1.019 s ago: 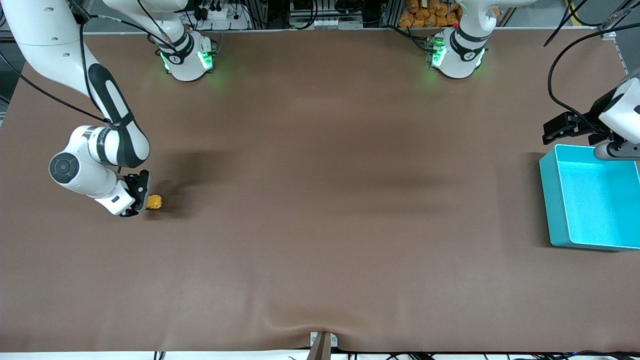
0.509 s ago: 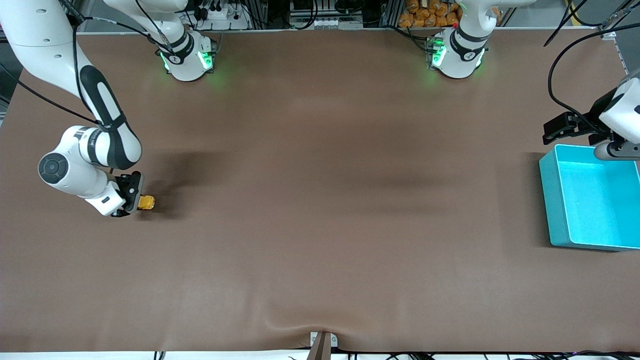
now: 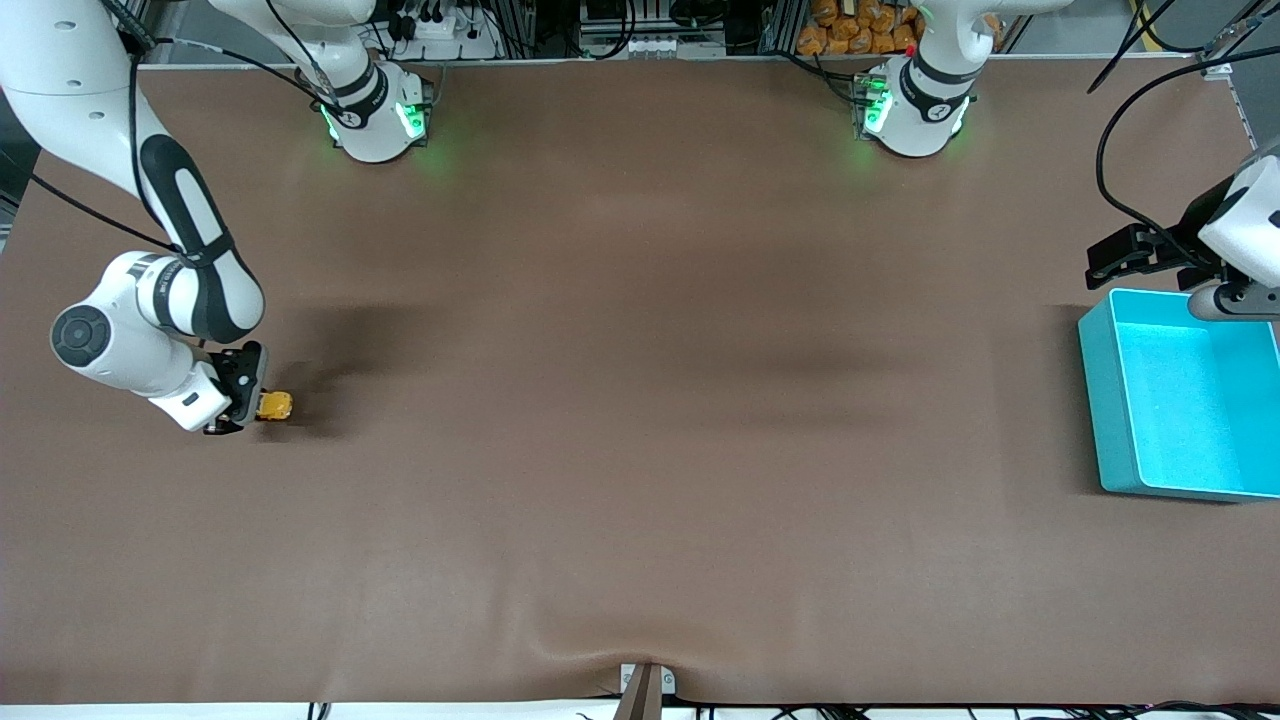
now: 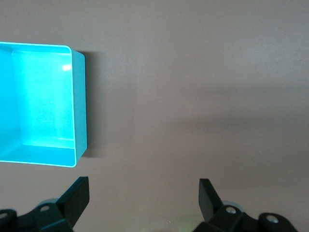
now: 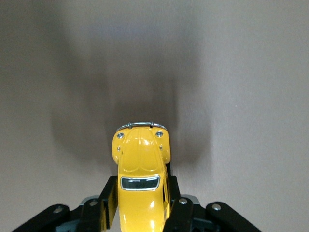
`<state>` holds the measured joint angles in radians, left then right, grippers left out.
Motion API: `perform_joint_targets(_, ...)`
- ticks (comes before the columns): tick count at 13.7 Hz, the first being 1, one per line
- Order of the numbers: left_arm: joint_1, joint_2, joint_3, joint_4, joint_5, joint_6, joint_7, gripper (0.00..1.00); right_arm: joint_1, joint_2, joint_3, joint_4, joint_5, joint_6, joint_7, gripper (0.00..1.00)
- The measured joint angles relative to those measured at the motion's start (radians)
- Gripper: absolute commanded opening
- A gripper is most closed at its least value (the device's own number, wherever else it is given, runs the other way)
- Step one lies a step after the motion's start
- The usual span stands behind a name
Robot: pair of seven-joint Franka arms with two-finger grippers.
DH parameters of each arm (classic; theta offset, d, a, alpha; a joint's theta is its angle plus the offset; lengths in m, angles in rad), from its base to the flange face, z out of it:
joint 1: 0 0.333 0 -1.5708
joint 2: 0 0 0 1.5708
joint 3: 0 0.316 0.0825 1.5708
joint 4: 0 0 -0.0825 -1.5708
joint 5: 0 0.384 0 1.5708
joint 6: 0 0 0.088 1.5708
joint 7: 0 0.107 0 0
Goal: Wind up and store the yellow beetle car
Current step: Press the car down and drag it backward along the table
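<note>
The yellow beetle car [image 3: 274,405] sits on the brown mat at the right arm's end of the table. My right gripper [image 3: 243,400] is shut on it. In the right wrist view the car [image 5: 141,179] shows between the two black fingers [image 5: 107,200], its rounded nose pointing away from the wrist. My left gripper [image 3: 1130,255] is open and empty, waiting above the table beside the turquoise bin [image 3: 1105,400] at the left arm's end. The bin [image 4: 79,111] shows empty in the left wrist view.
The brown mat [image 3: 640,400] covers the whole table. A small bracket [image 3: 646,683] sticks up at the mat's edge nearest the front camera. The arm bases [image 3: 372,110] stand along the edge farthest from that camera.
My right gripper has slid the yellow car along the mat toward the right arm's end of the table. The left arm has not moved.
</note>
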<state>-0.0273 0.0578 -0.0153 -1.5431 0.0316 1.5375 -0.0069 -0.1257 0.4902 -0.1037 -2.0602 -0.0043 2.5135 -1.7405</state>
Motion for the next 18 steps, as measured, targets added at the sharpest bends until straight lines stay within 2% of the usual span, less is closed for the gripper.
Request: perform_joint_targets(18,0.001,0.0,0.001,0.0,0.0,0.0,0.0,1.0,-0.133,0.044,-0.001,0.073,0.0,-0.017,-0.126,0.26)
